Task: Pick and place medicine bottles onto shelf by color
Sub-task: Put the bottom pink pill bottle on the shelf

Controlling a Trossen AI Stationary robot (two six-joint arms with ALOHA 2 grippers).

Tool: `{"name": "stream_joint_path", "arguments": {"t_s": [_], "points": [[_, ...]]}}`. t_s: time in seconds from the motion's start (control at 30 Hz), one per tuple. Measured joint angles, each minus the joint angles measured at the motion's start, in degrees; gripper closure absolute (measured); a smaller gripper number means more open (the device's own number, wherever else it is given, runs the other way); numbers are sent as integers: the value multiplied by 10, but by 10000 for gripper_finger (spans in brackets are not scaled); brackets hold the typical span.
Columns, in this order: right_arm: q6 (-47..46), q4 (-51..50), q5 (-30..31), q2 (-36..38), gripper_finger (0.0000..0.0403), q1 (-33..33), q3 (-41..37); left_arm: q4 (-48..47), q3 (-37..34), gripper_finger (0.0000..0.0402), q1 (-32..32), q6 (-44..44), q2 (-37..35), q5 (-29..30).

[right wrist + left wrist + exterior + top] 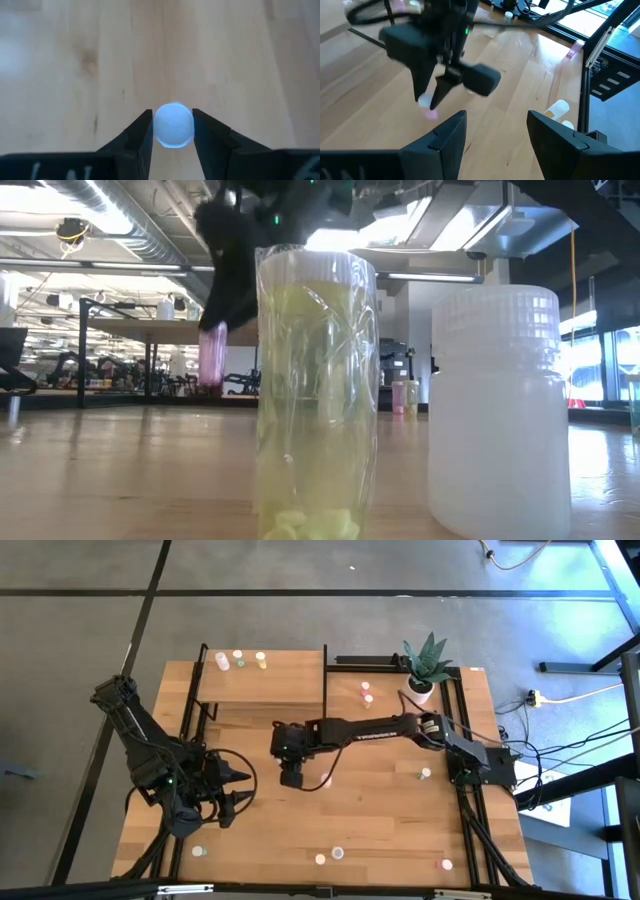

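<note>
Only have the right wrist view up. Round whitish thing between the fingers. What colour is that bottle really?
Observer: Pink. The low view shows the pink bottle side-on in the right gripper.
Operator: Is it off the table?
Observer: Looks so. In the low view its base hangs above the table.
Operator: Where's the left arm?
Observer: The left gripper is open and empty, at the table's left, beside the right gripper.
Operator: Anything on the shelf?
Observer: Three bottles stand along the far edge of the shelf.
</note>
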State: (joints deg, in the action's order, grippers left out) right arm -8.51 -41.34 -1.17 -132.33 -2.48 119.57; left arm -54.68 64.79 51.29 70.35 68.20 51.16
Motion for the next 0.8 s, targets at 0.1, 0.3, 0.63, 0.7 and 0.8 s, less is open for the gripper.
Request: {"name": "stream_joint_path", "arguments": {"t_s": [0.1,0.3,0.63,0.7,0.8], "points": [[-4,-43,2,1,279,0,60,0,0,201,0,0,0,-1],[-33,-130,67,5,279,6,157,0,0,200,2,0,0,-1],[-61,-128,92,46,279,57,154,-3,0,201,2,-2,0,0],[-60,-128,98,48,279,71,154,-4,0,201,2,-2,0,0],[-53,-121,99,58,279,92,154,-4,0,200,2,-4,0,0]]}}
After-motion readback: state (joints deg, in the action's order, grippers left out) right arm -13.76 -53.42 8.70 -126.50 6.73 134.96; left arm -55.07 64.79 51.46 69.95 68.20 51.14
